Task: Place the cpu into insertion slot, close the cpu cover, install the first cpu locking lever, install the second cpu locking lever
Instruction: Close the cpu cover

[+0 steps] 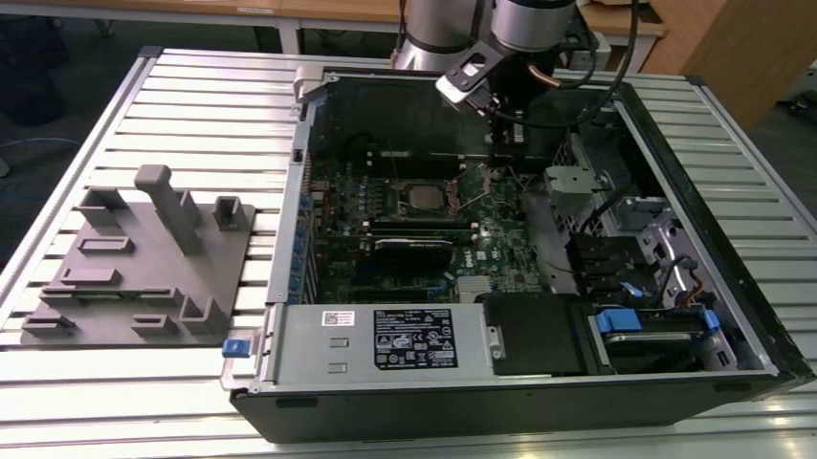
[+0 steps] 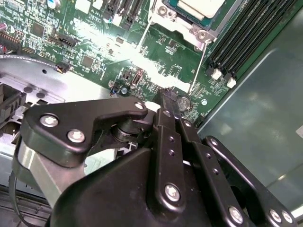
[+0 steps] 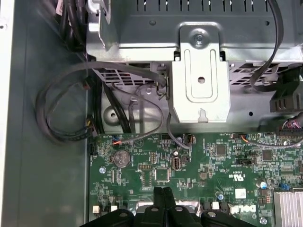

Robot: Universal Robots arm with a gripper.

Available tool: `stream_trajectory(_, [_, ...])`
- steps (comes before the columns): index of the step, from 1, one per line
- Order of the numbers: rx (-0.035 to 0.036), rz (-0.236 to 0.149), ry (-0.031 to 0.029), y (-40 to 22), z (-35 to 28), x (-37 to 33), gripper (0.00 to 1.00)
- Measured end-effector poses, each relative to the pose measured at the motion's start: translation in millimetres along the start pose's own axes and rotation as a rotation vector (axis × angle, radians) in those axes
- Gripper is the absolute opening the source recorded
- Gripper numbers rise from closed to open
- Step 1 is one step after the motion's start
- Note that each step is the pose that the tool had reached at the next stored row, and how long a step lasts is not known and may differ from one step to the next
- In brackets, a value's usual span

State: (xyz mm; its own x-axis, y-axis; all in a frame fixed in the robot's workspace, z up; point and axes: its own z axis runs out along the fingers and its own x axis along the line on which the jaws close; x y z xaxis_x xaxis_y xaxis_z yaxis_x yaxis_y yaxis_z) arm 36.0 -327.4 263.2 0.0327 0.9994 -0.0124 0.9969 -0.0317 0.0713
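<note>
While the arm hangs over the back of the open computer case (image 1: 511, 416), the case lies on its side on a slatted metal table (image 1: 191, 105), right of centre in the exterior view. A grey fixture tray (image 1: 128, 277) with upright blocks sits beside it at the exterior view's left. Inside the case lies a green motherboard (image 1: 498, 239). The cpu (image 1: 419, 196) sits in the insertion slot (image 1: 422, 212) at the middle of the board. A black expansion card (image 1: 415, 244) lies just below the slot in the frame, and a labelled power supply (image 1: 383, 339) fills the case's lower edge. The gripper (image 1: 495, 158) points down near the board, above and to the right of the slot.

In the second wrist view the gripper (image 2: 168, 97) shows black linkage and fingers pressed together, pinching nothing. The cpu (image 2: 201, 5) shows its silver top, and the cpu cover (image 2: 182, 21) seems to lie around it. A thin locking lever (image 2: 198, 61) runs from the socket toward the fingertips. I cannot tell whether they touch. A second locking lever (image 2: 146, 35) juts out on the other side. Black memory slots (image 2: 246, 33) run alongside.

In the first wrist view the closed fingers of the gripper (image 3: 163, 196) hang over the motherboard (image 3: 199, 165). Near them are a coin battery (image 3: 121, 158), a silvery bracket (image 3: 201, 80) and looped cables (image 3: 57, 118).
</note>
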Motion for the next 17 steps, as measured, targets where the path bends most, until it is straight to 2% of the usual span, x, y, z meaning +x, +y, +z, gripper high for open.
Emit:
stream_trajectory(5, [0.0005, 0.000, -0.0015, 0.3, 0.1, 0.0, 0.10])
stream_trajectory(8, [0.0095, 0.000, -0.0029, 0.9, 0.1, 0.1, 0.10])
stream_trajectory(12, [0.0103, 0.000, -0.0028, 1.0, 0.3, 0.1, 0.10])
stream_trajectory(17, [0.0200, 0.000, -0.0030, 7.4, 1.4, 0.4, 0.10])
